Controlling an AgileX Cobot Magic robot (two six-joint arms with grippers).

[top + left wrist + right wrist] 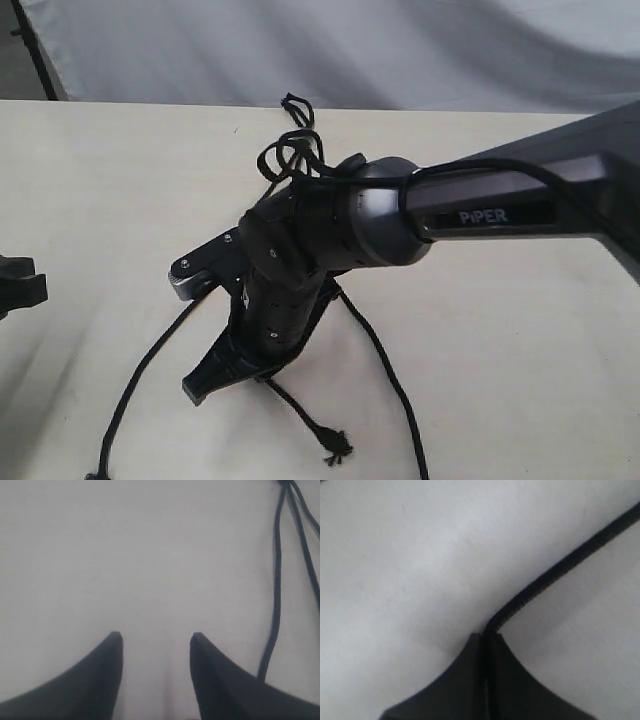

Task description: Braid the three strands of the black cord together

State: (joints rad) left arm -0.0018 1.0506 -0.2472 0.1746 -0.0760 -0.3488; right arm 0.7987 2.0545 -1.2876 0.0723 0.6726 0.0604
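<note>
The black cord lies on the pale table [520,330], its knot and small loop [295,105] at the far side. Three strands fan out towards the near edge: a left strand [130,390], a middle strand with a frayed end [335,445], and a right strand [392,385]. My right gripper [197,388] reaches across the middle, low over the table. In the right wrist view it [486,636] is shut on one strand [560,567], which runs away from the fingertips; the arm hides which strand it is. My left gripper [156,637] is open and empty, with three strands [276,580] off to its side.
A tangle of cord and arm cable [290,155] sits just behind the right wrist. The right arm's grey body [500,200] spans the table from the right. The left gripper's housing [15,285] shows at the left edge. A grey cloth backdrop [350,50] hangs behind the table.
</note>
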